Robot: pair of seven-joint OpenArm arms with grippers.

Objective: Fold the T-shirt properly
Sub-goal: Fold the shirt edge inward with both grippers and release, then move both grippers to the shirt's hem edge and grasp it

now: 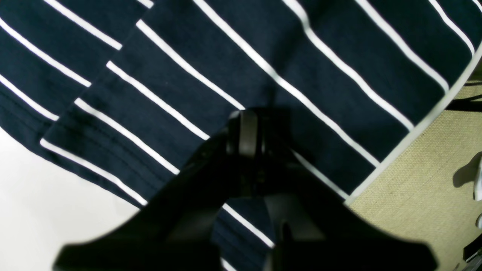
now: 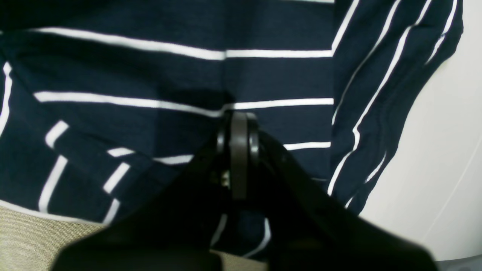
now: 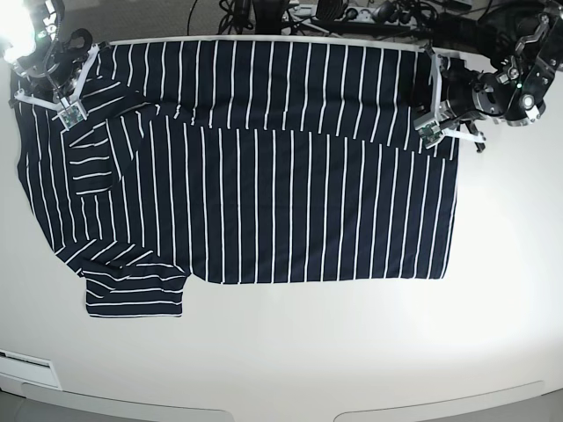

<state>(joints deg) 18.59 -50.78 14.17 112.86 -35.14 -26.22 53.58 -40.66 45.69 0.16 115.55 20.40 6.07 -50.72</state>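
Observation:
The T-shirt [image 3: 264, 193], dark navy with thin white stripes, lies spread sideways on the white table [image 3: 308, 352], with one sleeve [image 3: 132, 294] at the front left. Its far strip lies doubled along a slanted line. My left gripper [image 3: 434, 121] is at the shirt's far right corner. In the left wrist view it [image 1: 244, 130] is shut, tips on the striped cloth [image 1: 188, 75] near the table edge. My right gripper [image 3: 66, 98] is at the far left by the upper sleeve. In the right wrist view it [image 2: 239, 150] is shut where the cloth [image 2: 150, 75] creases.
The table's far edge [image 1: 414, 130] runs right beside the left gripper, with beige carpet [image 1: 414, 195] below it. Cables and arm bases [image 3: 352, 13] crowd the space behind the table. Bare white tabletop lies in front of the shirt.

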